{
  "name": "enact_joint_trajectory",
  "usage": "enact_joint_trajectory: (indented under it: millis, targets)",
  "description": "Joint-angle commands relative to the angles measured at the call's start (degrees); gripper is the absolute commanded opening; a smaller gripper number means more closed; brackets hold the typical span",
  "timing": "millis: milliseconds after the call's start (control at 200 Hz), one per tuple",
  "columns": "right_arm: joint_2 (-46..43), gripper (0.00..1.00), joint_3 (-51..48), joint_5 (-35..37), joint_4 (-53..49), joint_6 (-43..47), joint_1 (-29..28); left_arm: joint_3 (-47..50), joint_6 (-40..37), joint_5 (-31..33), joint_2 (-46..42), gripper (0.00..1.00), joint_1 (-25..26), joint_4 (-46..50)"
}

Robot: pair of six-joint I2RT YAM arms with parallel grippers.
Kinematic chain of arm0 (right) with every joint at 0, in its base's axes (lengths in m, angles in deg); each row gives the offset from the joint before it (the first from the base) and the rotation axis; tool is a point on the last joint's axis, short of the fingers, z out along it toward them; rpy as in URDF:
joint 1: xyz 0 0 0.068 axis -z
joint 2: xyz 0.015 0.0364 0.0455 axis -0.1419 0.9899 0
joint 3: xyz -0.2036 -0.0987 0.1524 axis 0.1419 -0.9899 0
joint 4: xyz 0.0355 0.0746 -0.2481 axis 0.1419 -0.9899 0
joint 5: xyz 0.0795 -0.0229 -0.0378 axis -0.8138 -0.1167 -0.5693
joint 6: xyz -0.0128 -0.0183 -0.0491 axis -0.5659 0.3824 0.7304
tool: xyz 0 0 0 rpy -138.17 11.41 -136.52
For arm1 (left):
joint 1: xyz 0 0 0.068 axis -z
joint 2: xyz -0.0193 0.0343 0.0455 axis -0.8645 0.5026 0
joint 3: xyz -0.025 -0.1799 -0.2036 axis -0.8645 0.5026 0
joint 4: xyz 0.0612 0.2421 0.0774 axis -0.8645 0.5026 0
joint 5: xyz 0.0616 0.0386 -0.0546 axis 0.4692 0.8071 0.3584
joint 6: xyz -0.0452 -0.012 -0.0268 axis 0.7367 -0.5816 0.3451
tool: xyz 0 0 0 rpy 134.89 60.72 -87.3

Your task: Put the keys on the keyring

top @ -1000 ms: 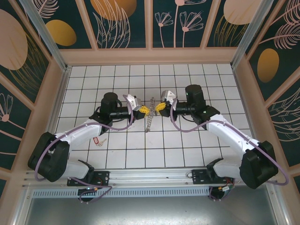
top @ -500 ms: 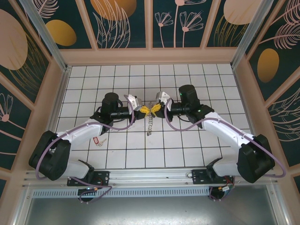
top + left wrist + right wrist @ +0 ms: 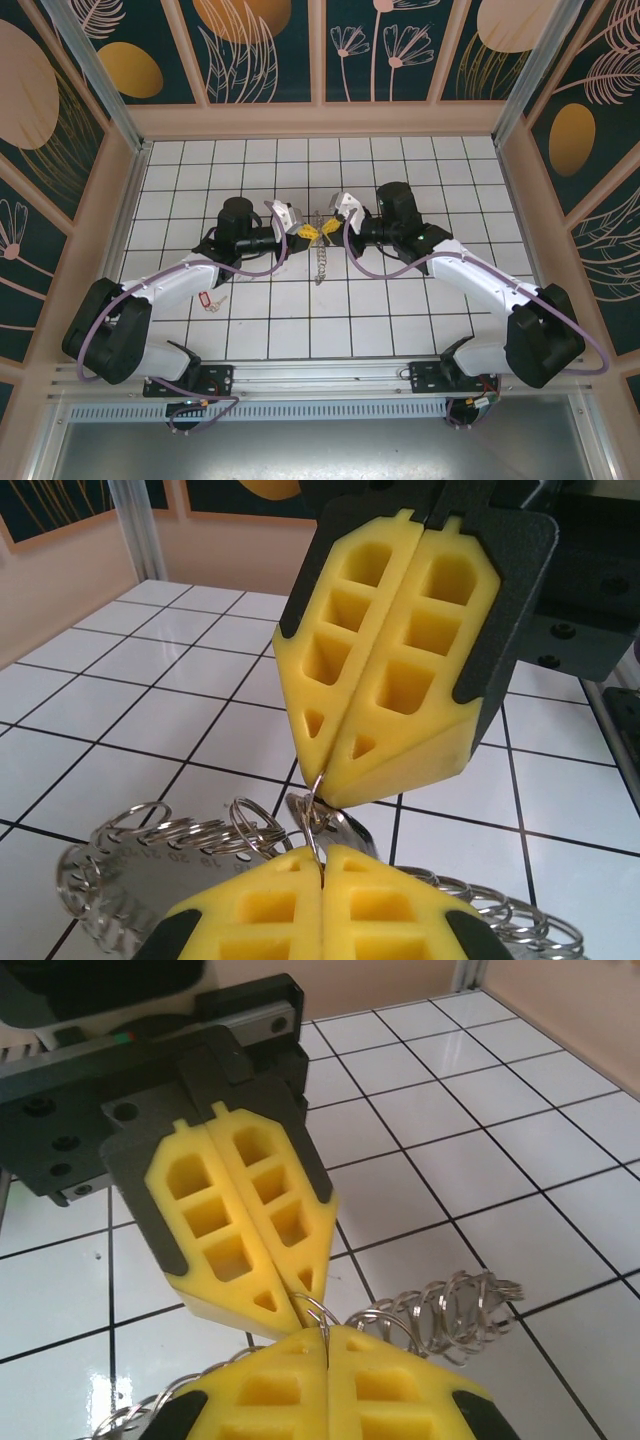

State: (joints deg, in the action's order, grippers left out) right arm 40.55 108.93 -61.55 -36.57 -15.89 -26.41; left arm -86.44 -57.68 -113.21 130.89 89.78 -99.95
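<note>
Both arms meet tip to tip over the middle of the tabletop (image 3: 400,310). Left gripper (image 3: 303,232) has its jaws clenched, and so does the right gripper (image 3: 333,228). Both wrist views show each yellow pair pinching the same thin wire of the keyring (image 3: 319,262) right where the tips face each other, left gripper (image 3: 322,880) below and right gripper (image 3: 335,785) above in the left wrist view. The keyring's fringe of small metal rings and keys (image 3: 450,1310) trails off below the tips and hangs in the air above the tiles. The red-tagged key (image 3: 207,299) lies loose on the tabletop beside the left forearm, well apart from the keyring, with neither gripper on it. Judged step: a two-handed hold on the loop, probably to steady it or work it open, so threading has not started. The next move likely needs one gripper to keep the wire pinned while the other lets go, fetches the red-tagged key and lines its hole up with the wire end. Risks are the thin wire slipping and the floppy loop sagging.
</note>
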Motion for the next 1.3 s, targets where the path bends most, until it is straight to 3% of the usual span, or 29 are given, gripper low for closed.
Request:
enact_joint_trajectory:
  millis: [0, 540, 726, 1296]
  targets:
    - [0.36, 0.00, 0.60, 4.25, 3.15, -2.32, 0.15, -1.67, -0.27, -3.00, -0.09, 0.00, 0.48, -2.73]
    - [2.89, 0.00, 1.86, -2.38, -0.02, -8.57, 2.90, 0.00, -0.47, -2.20, -0.01, 0.00, 0.53, -5.80]
    - [3.42, 0.13, 1.69, -3.31, 0.09, -8.14, 2.93, 0.08, -0.54, -2.55, 0.30, 0.00, 0.49, -6.28]
    - [-3.75, 0.24, -3.03, -1.93, 0.90, 3.13, 5.13, -0.22, -2.07, -2.82, 1.10, 0.00, 0.50, -4.78]
